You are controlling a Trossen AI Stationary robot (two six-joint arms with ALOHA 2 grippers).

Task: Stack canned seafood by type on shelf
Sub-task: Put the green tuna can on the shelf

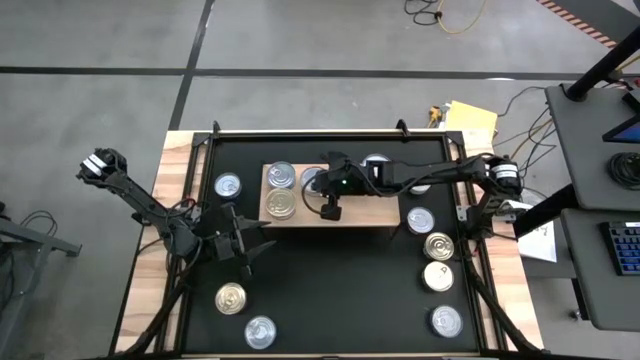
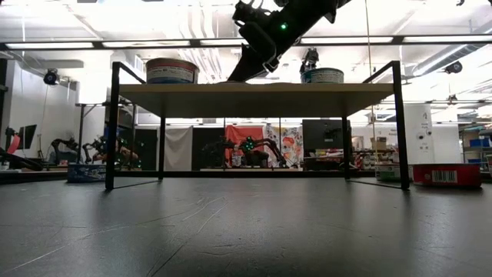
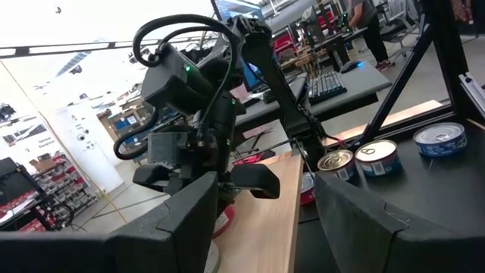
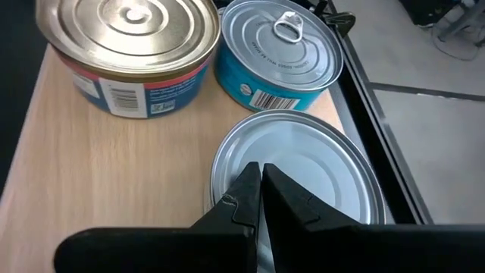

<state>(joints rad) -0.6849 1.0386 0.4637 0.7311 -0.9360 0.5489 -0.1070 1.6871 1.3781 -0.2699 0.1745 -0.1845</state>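
The light-wood shelf stands mid-table on black legs. Three cans sit at its left end: a gold-lidded can with a red and blue label, a teal can with a pull tab and a plain silver can. My right gripper is shut, reaching in from the table's right and slanting down, with its tips over the silver can's lid. My left gripper waits open over the mat, left of the shelf, with nothing between its fingers. My right gripper's shut fingertips stand over the near part of the silver can's lid, coming slanting down from the table's right. Whether they touch the lid I cannot tell. The can rests flat on the shelf.
Loose cans lie on the black mat: one left of the shelf, two near left, and several along the right side. Another can sits behind my right arm. The shelf's right half is bare wood but for that can.
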